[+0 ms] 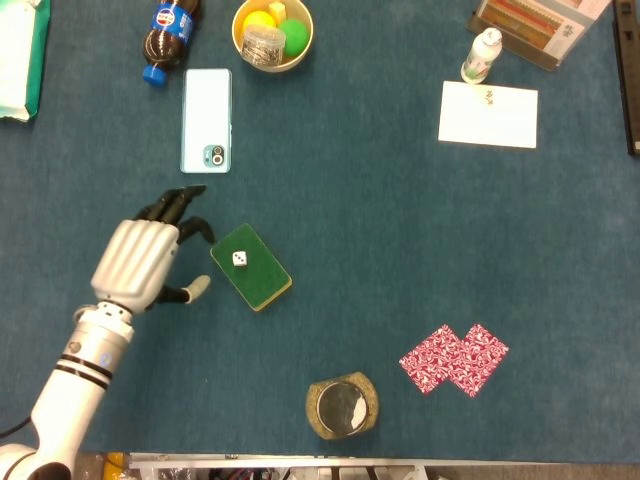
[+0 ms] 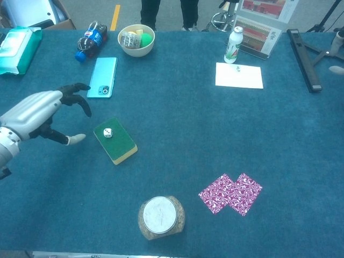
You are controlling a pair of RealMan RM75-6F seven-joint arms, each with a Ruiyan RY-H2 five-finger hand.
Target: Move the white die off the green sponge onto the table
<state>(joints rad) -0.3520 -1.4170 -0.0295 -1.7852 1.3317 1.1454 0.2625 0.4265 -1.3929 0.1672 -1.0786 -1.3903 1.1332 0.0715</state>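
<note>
The white die (image 1: 240,259) (image 2: 108,132) sits on the far-left part of the green sponge (image 1: 258,275) (image 2: 119,144), which lies flat on the blue table left of centre. My left hand (image 1: 140,262) (image 2: 37,115) hovers just left of the sponge, fingers spread and empty; its dark fingertips (image 1: 190,192) reach past the sponge's far-left corner and its thumb points at the sponge's near-left edge. Only a sliver of my right hand (image 2: 337,54) shows at the right edge of the chest view, too little to read.
A light-blue phone (image 1: 206,120) lies beyond the left hand. Further back are a cola bottle (image 1: 168,28), a bowl (image 1: 272,33) of small items and a wipes pack (image 2: 19,43). A lidded jar (image 1: 342,406), red patterned cards (image 1: 453,358) and a white card (image 1: 488,114) lie elsewhere.
</note>
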